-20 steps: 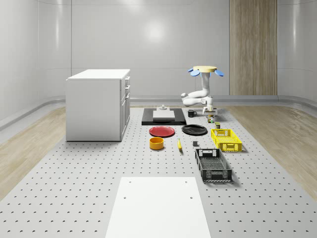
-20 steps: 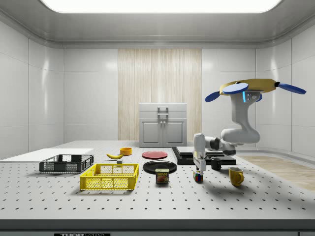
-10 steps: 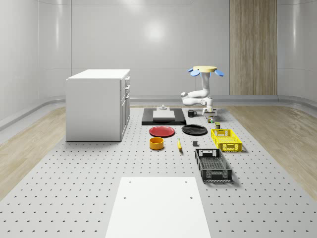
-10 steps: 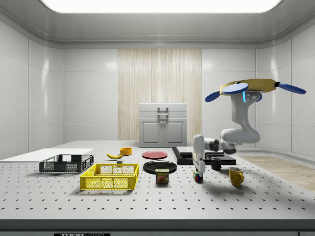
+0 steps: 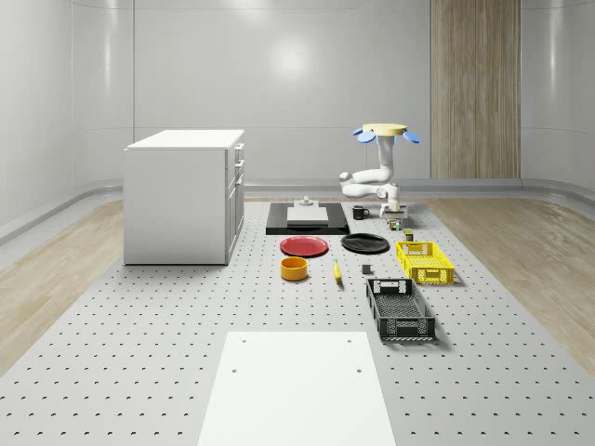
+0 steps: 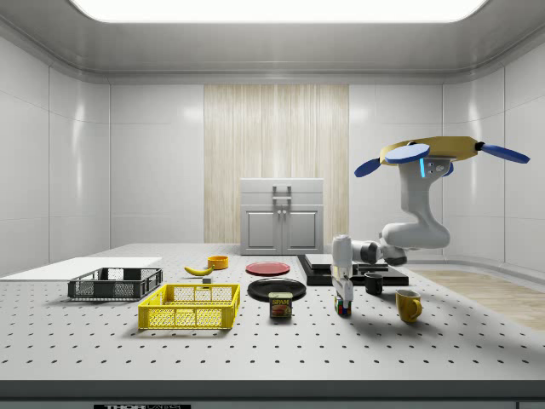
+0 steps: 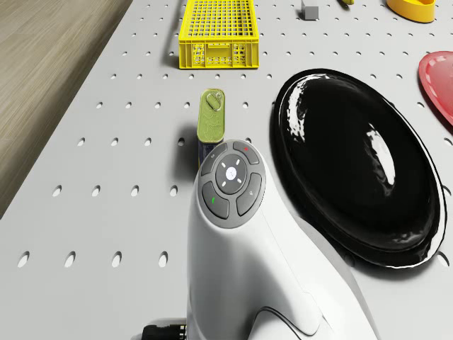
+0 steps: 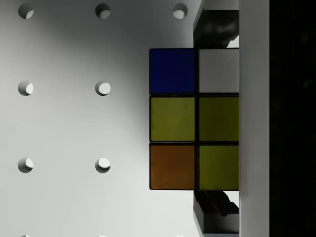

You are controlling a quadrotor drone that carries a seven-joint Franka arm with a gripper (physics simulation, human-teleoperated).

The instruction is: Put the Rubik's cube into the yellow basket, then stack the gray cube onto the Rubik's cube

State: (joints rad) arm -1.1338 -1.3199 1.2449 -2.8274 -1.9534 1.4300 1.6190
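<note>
My gripper points straight down and is shut on the Rubik's cube, just above the table next to a Spam can. In the wrist view the cube shows blue, yellow, orange and white tiles, with a dark finger against each of two opposite sides. The gripper is also in the whole-scene view. The yellow basket stands nearer the camera than the cube in the whole-scene view. The small gray cube lies left of the basket. The drone hovers over the table's far right part.
A Spam can and a black plate lie close to the gripper. A yellow mug, a black mug and a black tray are nearby. Farther off are a red plate, black basket and cabinet.
The arm has come down a little, and the gripper at the Rubik's cube sits slightly lower and a touch toward the side view's left. The drone has held its place.
</note>
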